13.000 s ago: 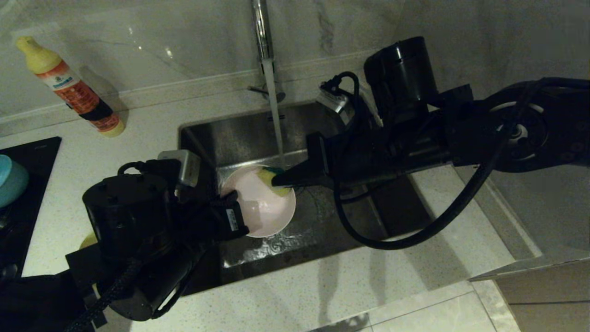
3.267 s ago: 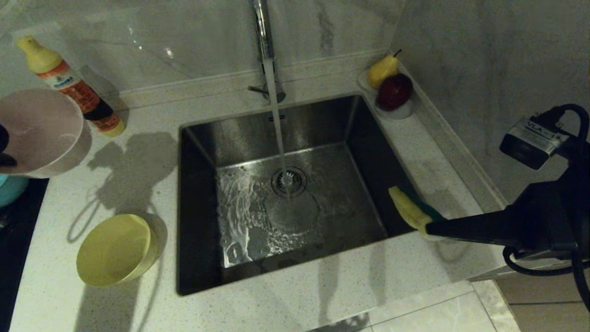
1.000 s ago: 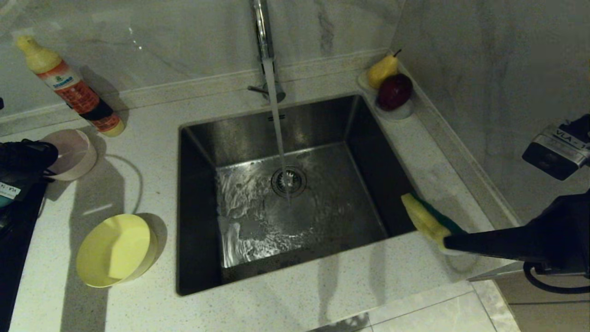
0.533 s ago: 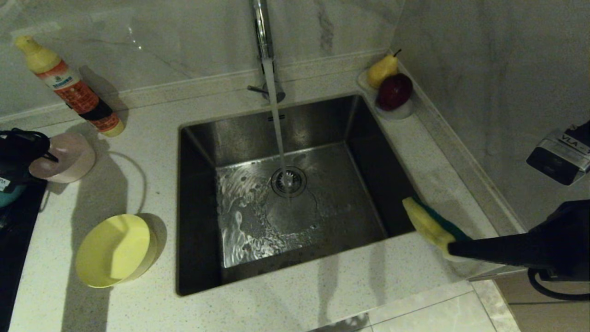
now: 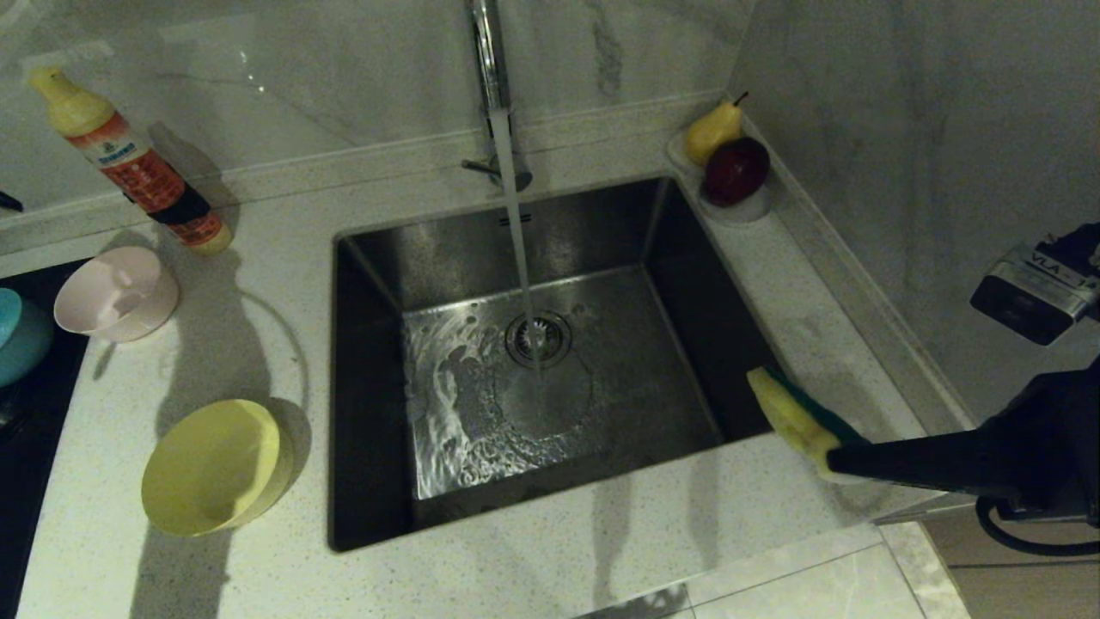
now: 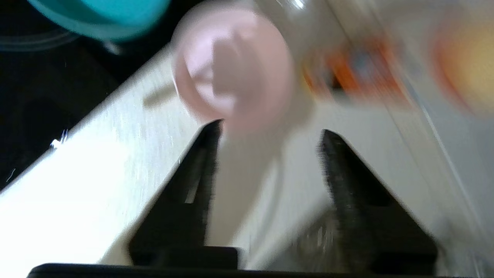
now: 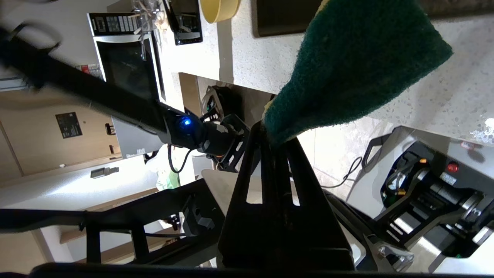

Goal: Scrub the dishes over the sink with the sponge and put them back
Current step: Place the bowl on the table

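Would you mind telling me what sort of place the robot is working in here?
Most likely a home kitchen: a stainless steel sink set in a speckled counter under a running tap, a black stove top beside it, and what looks like a microwave in the right wrist view.

The right gripper [image 5: 829,464] is showing long, tapering black fingers [image 7: 270,185] with narrow slots cut through them. A silver-and-black box [image 5: 1031,288] with a printed white label is sitting on the black right arm [image 5: 1048,447], and a black cable [image 5: 1031,537] is looping below. The left gripper [image 6: 270,133] is showing two black wedge-shaped fingers [image 6: 185,200].
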